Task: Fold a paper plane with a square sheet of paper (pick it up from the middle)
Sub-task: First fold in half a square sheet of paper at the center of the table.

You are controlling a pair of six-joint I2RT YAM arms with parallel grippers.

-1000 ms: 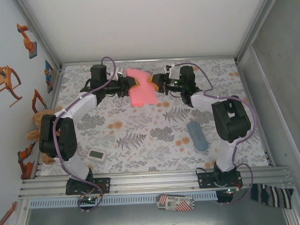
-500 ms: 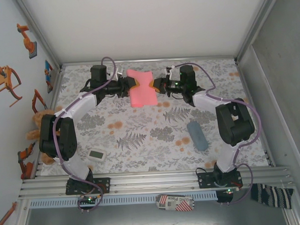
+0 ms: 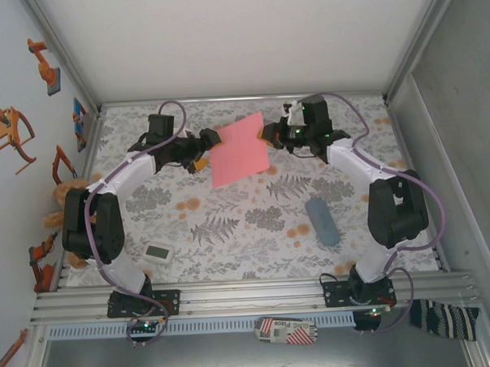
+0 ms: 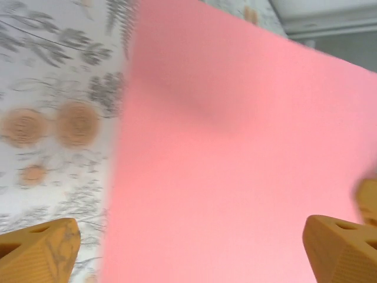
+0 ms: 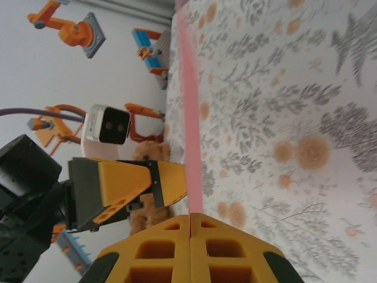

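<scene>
Blurred square sheet of paper [image 4: 235, 153] runs past the edges

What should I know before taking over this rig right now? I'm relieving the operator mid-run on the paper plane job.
Left gripper: open, jaws wide at the sheet's left edge, gripping nothing.
Right gripper: shut on the right edge of the square sheet of paper.
Sheet: held over the far middle of the table, looking flat.
Done: sheet picked up.
Left: no crease shows, so every fold of the plane.
</scene>
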